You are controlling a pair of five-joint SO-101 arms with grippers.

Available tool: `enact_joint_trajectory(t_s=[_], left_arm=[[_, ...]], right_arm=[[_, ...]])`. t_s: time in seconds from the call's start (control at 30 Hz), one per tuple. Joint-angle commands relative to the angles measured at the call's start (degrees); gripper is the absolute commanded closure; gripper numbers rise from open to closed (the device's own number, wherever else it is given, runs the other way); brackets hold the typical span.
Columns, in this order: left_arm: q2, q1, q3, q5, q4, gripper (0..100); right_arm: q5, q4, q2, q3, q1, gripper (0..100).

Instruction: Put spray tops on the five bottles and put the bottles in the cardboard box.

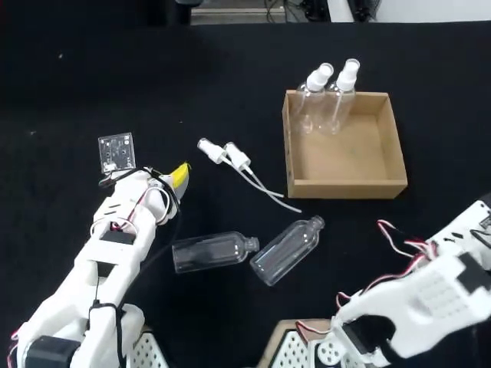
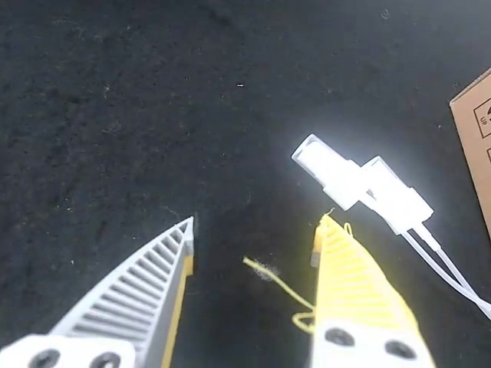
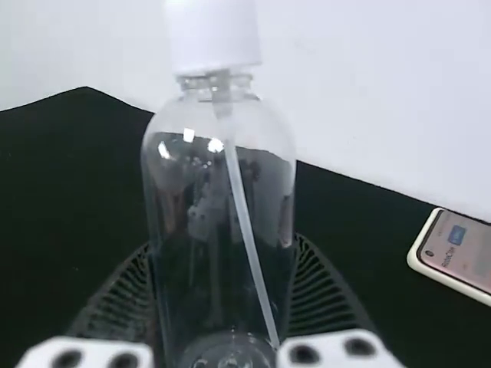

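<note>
Near the middle of the surface (image 1: 69, 84), the near spray top (image 2: 326, 170) and the far spray top (image 2: 397, 205) are lying side by side and touching, with their dip tubes trailing toward the cardboard box (image 1: 345, 188). The left pincer (image 2: 257, 230) is hanging spread wide, low over the surface. The near spray top is sitting just past its yellow finger (image 2: 349, 284), not between the fingers. The right pincer (image 3: 222, 249) is clamping a topped bottle (image 3: 219, 176) round the body. A pair of finished bottles (image 1: 337, 107) is leaning inside the box at its far wall. One bare bottle (image 1: 211, 253) and another bare bottle (image 1: 288, 247) are lying between the arms.

The left pincer's next step is looking like fetching a top for a bare bottle. Doing it well probably means:
- Shifting the left pincer toward the yellow-finger side and forward until the white head is sitting centred in the gap.
- Closing on the head, not the thin tube, which is likely bending or slipping.
- Taking the near one alone, since the two tops are touching and the far one is risking getting dragged along.
- Lifting straight up so the tube is coming free cleanly.
</note>
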Motion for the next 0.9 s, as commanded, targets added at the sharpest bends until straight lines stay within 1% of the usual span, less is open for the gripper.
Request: enact_joint_trajectory(t_s=[0.0, 0.13, 0.37, 0.53, 0.73, 0.8, 0.87], left_arm=[[-1.5, 0.8, -0.6, 0.3, -1.1, 75], [-1.5, 0.8, -0.6, 0.3, -1.1, 75], [-1.5, 0.8, -0.6, 0.3, -1.1, 75], [-1.5, 0.8, -0.6, 0.3, -1.1, 75], [-1.5, 0.8, -0.6, 0.3, -1.1, 75], [-1.5, 0.8, -0.6, 0.3, -1.1, 75], [-1.5, 0.8, -0.6, 0.3, -1.1, 75]], right_arm=[[-0.4, -5.6, 4.3, -5.1, 0.9, 98.4], [-0.4, -9.6, 8.1, -5.4, 0.7, 98.3], [-0.4, -10.1, 12.6, -5.4, 0.8, 98.2], [4.7, -10.1, 14.8, -5.2, 0.3, 98.2], [5.6, -10.1, 15.4, -4.9, -0.9, 98.2], [5.7, -10.1, 15.2, -4.0, -0.9, 96.2], [5.7, -10.1, 15.2, -3.2, -1.0, 90.4]])
